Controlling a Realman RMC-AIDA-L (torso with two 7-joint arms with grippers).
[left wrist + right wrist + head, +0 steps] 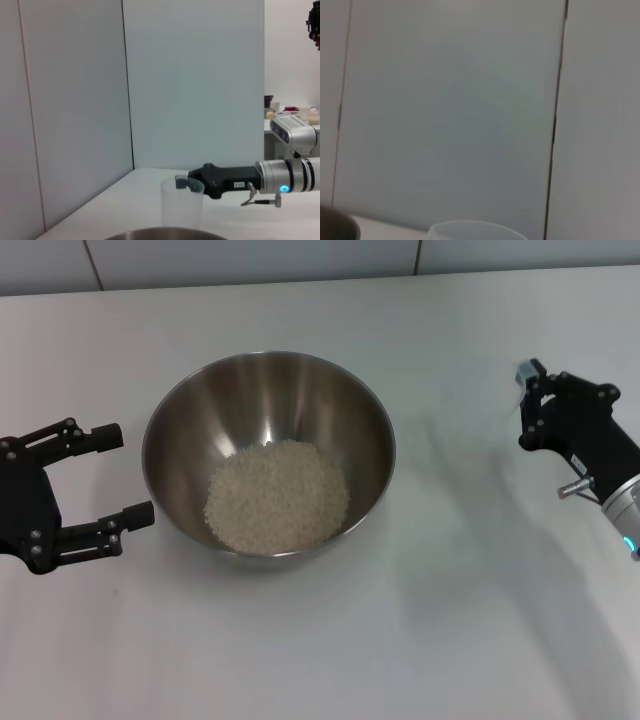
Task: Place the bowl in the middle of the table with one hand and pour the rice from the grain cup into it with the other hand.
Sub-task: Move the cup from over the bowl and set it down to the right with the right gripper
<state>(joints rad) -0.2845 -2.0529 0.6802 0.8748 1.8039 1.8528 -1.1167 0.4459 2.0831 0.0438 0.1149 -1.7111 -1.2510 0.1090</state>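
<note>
Spreading white under everything, the tabletop (300, 640) carries the steel bowl (268, 390) near its middle, mouth up, with the rice (277, 495) heaped inside. Left of the bowl, apart from it, the left gripper (105, 480) hovers with jaws wide and nothing between them. Off to the right, the right gripper (192, 184) grips the clear, upright cup (181, 210).

Head looks down; wrists level, sharing cup (182, 207).
</note>
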